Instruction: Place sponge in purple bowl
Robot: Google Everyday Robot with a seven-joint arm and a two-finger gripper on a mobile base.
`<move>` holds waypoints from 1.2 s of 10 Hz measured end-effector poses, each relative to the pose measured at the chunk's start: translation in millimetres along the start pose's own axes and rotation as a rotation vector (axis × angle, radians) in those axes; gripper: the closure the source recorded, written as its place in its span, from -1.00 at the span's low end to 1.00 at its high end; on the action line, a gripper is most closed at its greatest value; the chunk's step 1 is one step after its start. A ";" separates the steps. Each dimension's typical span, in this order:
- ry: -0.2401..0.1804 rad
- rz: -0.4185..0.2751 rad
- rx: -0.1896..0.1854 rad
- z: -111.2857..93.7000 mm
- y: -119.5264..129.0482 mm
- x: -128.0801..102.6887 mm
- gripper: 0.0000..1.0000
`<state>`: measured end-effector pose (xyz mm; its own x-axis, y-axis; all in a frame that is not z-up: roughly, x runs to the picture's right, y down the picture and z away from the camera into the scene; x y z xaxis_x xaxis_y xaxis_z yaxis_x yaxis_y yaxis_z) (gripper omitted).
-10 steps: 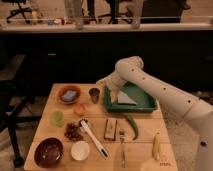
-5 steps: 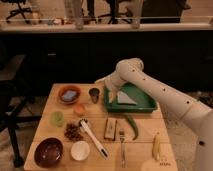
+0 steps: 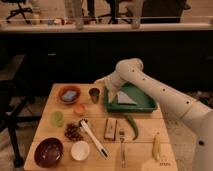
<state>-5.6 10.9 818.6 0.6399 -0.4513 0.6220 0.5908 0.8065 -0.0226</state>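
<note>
The sponge (image 3: 70, 94) is a small light blue-grey block lying inside the orange-brown bowl (image 3: 69, 100) at the table's back left. The purple bowl (image 3: 48, 152) is dark, glossy and stands at the front left corner, with nothing in it that I can see. My gripper (image 3: 102, 82) hangs at the end of the white arm, above the left edge of the green tray and just right of the small dark cup. It is well behind the purple bowl.
A green tray (image 3: 145, 103) holds a grey wedge (image 3: 124, 97) at back right. On the table: an orange fruit (image 3: 79, 109), a lime (image 3: 57, 118), dark snacks (image 3: 73, 132), white bowl (image 3: 80, 150), white utensil (image 3: 93, 138), brown block (image 3: 110, 127), green pepper (image 3: 132, 126), fork (image 3: 122, 147), banana (image 3: 156, 146).
</note>
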 end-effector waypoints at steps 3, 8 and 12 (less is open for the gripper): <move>-0.035 -0.033 0.012 21.5 -25.8 -16.7 -0.60; -0.075 -0.073 0.028 42.9 -55.7 -26.4 -0.60; -0.105 -0.099 0.040 66.7 -85.3 -33.9 -0.60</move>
<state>-110.4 -17.1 851.6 0.5232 -0.4883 0.6985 0.6267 0.7758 0.0729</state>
